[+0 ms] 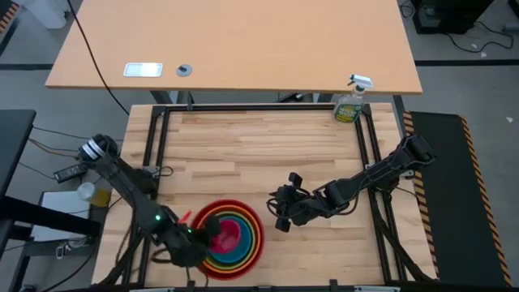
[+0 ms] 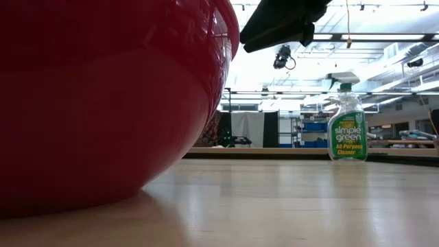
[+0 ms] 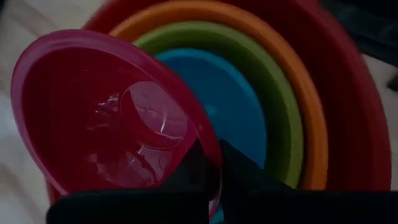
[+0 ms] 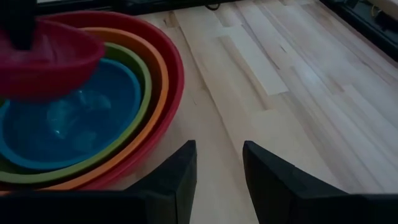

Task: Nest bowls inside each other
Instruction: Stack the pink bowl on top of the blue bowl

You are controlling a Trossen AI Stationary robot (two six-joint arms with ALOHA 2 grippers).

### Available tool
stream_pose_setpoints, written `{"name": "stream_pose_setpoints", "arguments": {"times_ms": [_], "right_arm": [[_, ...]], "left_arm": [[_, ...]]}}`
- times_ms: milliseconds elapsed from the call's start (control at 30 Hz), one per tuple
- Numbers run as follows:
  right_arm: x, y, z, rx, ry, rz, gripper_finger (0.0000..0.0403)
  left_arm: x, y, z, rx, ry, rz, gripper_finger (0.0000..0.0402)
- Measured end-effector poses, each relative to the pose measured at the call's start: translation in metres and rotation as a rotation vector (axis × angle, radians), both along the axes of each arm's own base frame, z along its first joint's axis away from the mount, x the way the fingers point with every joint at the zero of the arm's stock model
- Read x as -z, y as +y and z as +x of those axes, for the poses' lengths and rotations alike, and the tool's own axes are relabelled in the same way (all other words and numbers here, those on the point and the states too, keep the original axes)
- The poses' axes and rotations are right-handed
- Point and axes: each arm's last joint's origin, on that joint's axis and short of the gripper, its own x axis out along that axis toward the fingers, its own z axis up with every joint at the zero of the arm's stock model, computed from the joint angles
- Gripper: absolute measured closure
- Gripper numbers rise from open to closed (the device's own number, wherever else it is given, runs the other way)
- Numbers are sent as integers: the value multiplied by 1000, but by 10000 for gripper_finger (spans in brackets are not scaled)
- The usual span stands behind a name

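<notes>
The red (image 1: 253, 229), orange (image 3: 298, 93), green (image 3: 273, 106) and blue (image 4: 68, 118) bowls sit nested near the table's front edge, left of centre. The red bowl's base rests on the wood (image 2: 82, 137). The magenta-pink bowl (image 3: 106, 118) hangs tilted over the blue one (image 4: 43, 59), with my left gripper (image 1: 207, 238) shut on it. My right gripper (image 4: 217, 155) stands open over bare wood, just right of the stack (image 1: 281, 212), with nothing between its fingers. My left gripper pinches the magenta-pink bowl's rim (image 3: 211, 146), one finger (image 3: 186, 171) inside the bowl and the other (image 3: 249, 177) outside its wall. The fingers come slanting down from the table's near left side. The bowl is lifted clear and tilted above the blue bowl.
A green spray bottle (image 1: 350, 104) stands upright at the table's far right corner (image 2: 346, 127). Bare wood (image 1: 259, 154) spreads beyond the stack toward the far edge. Black frame rails (image 1: 154, 146) run along the table's left and right sides.
</notes>
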Motion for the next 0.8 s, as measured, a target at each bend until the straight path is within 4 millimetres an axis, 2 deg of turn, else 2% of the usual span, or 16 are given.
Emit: {"name": "stream_pose_setpoints", "arguments": {"times_ms": [167, 267, 567, 667, 800], "right_arm": [[0, 0, 0, -3, -1, 2, 264], [0, 0, 0, -3, -1, 2, 264], [0, 0, 0, -4, -2, 2, 264], [0, 1, 0, -6, -2, 3, 264], [0, 1, 0, -7, -2, 3, 264]], "left_arm": [[1, -17, 14, 24, 35, 3, 388], [8, -23, 19, 33, 41, 6, 372], [37, -17, 39, -9, 145, 45, 346], [38, -14, 39, -29, 162, 48, 322], [30, -14, 36, -50, 150, 15, 267]]}}
